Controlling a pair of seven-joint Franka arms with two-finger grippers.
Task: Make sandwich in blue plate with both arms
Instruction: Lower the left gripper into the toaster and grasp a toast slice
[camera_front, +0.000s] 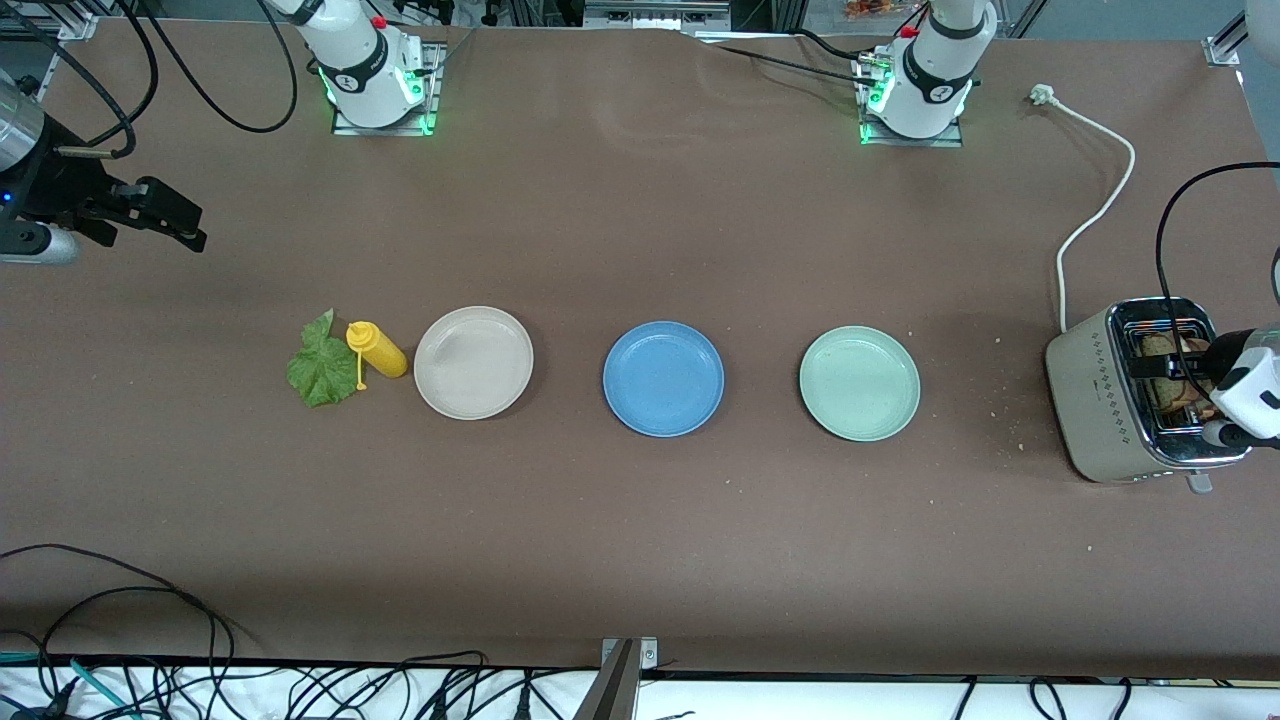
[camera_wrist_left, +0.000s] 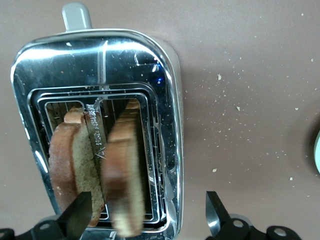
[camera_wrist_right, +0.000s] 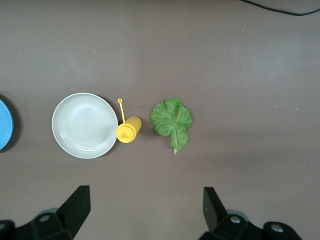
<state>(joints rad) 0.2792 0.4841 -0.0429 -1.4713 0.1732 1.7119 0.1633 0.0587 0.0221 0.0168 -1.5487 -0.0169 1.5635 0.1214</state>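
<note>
So the blue plate (camera_front: 663, 378) sits bare in the middle of the surface (camera_front: 640, 560), between a beige plate (camera_front: 473, 362) and a pale green plate (camera_front: 859, 383), and nothing of the sandwich is on it yet. The 2 slices of toast (camera_wrist_left: 97, 175) are standing upright in the toaster (camera_front: 1095, 395) at the left arm's end of the surface, 1 per slot, tops poking above the chrome. The left pincer (camera_wrist_left: 145, 220) hangs right over the toaster with its jaws spread wide, grasping nothing, and 1 finger (camera_wrist_left: 77, 217) looks lined up by the outer slice, though I can't tell if it's touching. Toast should be light and stiff but crumbly, so I'd pinch across the flat faces near the exposed top edge, gently, and lift straight up so it doesn't snag on the slot wires. The lettuce leaf (camera_front: 322, 364) lies flat just beside a yellow squeeze bottle (camera_front: 377, 349), next to the beige plate, toward the right arm's end. It'll be floppy, thin and easy to tear, so the thicker stem end seems the best spot to nip. The right pincer (camera_wrist_right: 145, 215) is high over that end of the surface, released and wide, just waiting. Crumbs (camera_wrist_left: 235, 107) are scattered beside the toaster.
</note>
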